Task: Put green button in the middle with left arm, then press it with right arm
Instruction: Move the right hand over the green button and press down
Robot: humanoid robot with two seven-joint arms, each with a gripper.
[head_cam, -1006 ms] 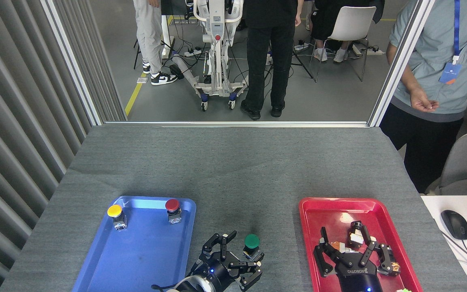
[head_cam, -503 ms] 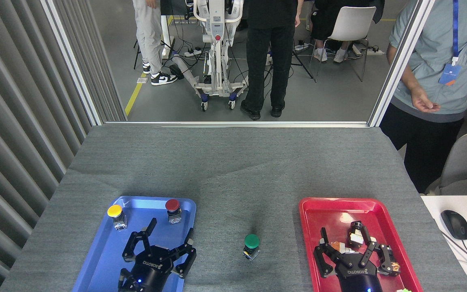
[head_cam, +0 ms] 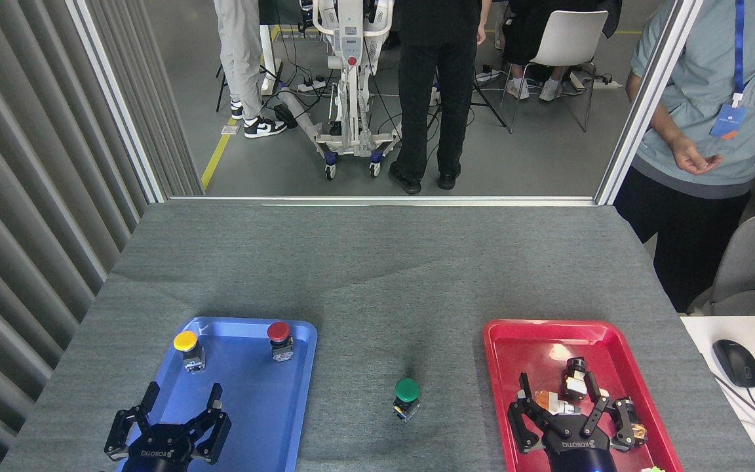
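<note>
The green button [head_cam: 407, 395] stands upright on the grey cloth in the middle [head_cam: 390, 308], between the two trays, with nothing touching it. My left gripper [head_cam: 168, 419] hovers open and empty over the near left part of the blue tray [head_cam: 256, 419], well to the left of the button. Over the red tray [head_cam: 535, 337] my right gripper [head_cam: 571, 410] is open, fingers spread above small parts, holding nothing that I can see.
A yellow-capped button [head_cam: 187, 347] and a red-capped button [head_cam: 279, 339] stand at the blue tray's far end. Small parts [head_cam: 574, 383] lie in the red tray. A person [head_cam: 705, 131] stands at the table's far right corner. A mouse [head_cam: 736, 362] lies on a white desk to the right.
My left gripper drew back from the green button, left and toward me over the blue tray. The button stays put. The right gripper barely shifted.
</note>
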